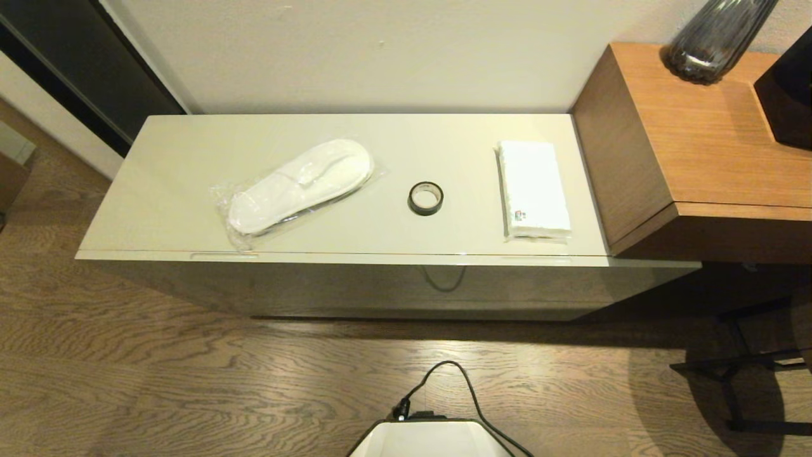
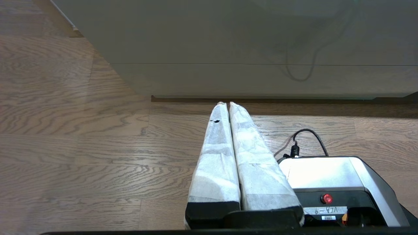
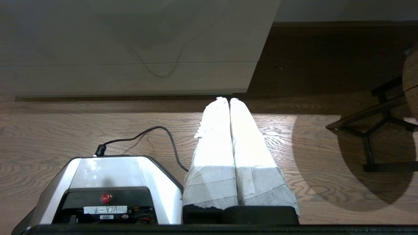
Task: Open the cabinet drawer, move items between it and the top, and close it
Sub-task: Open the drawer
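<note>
While both arms hang parked low over the floor, the drawer (image 1: 355, 285) lies ahead, long axis left-right, shut | left gripper (image 2: 226, 103) jaws pressed together, empty | right gripper (image 3: 227, 99) likewise | slippers (image 1: 298, 185), tape roll (image 1: 425, 198), packet (image 1: 533, 189) on worktop (image 1: 165, 184) | neither arm clearly nearer.

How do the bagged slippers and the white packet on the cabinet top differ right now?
The bagged slippers lie on the left part of the top, angled diagonally; the white packet lies at the right end, nearly square to the edges. The slippers are long, rounded and in clear plastic; the packet is a flat rectangle with a small printed mark. Both are white and lie flat, with the tape roll between them.
</note>
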Available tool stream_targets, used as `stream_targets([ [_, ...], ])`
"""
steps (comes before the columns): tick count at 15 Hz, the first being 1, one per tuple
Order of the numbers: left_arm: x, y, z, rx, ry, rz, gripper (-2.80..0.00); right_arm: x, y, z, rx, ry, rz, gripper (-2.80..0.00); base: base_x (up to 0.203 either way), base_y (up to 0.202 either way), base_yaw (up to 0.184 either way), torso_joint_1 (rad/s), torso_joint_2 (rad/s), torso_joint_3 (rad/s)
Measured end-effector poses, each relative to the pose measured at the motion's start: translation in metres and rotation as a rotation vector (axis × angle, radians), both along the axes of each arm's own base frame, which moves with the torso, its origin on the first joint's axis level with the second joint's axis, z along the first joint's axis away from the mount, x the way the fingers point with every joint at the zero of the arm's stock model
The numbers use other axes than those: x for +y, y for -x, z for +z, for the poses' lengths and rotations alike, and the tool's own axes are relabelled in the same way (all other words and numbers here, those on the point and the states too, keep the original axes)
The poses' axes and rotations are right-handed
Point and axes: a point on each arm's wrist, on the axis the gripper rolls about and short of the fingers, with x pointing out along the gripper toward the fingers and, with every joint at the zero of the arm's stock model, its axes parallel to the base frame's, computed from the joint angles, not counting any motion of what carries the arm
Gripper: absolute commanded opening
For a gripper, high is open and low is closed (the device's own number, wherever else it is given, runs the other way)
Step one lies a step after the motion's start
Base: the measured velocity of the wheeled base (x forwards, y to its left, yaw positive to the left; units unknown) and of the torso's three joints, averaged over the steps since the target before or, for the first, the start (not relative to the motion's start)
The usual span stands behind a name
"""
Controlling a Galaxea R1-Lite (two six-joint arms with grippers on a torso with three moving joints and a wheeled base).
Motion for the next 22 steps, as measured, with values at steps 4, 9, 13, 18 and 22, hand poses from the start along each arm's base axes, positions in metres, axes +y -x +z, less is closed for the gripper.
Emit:
stream_targets([
  [4, 0.0, 0.0, 0.0, 0.0, 0.0, 0.0, -2.8, 0.0, 0.0, 0.0, 0.002, 0.004, 0.001, -2.8, 0.0, 0.0, 0.0, 0.0, 0.0, 0.0],
  [9, 0.0, 0.0, 0.0, 0.0, 0.0, 0.0, -2.8, 0.0, 0.0, 0.0, 0.004, 0.042, 0.004, -2.8, 0.0, 0.0, 0.0, 0.0, 0.0, 0.0],
  [13, 0.0, 0.0, 0.0, 0.0, 0.0, 0.0, -2.8, 0.0, 0.0, 0.0, 0.003, 0.042, 0.003, -2.8, 0.0, 0.0, 0.0, 0.0, 0.0, 0.0],
  [18, 0.0, 0.0, 0.0, -0.001, 0.0, 0.001, -2.8, 0.0, 0.0, 0.0, 0.008, 0.039, 0.004, -2.8, 0.0, 0.0, 0.0, 0.0, 0.0, 0.0],
  [22, 0.0, 0.0, 0.0, -0.001, 0.0, 0.0, -2.8, 0.0, 0.008, 0.014, 0.019, 0.011, 0.003, -2.8, 0.0, 0.0, 0.0, 0.0, 0.0, 0.0],
])
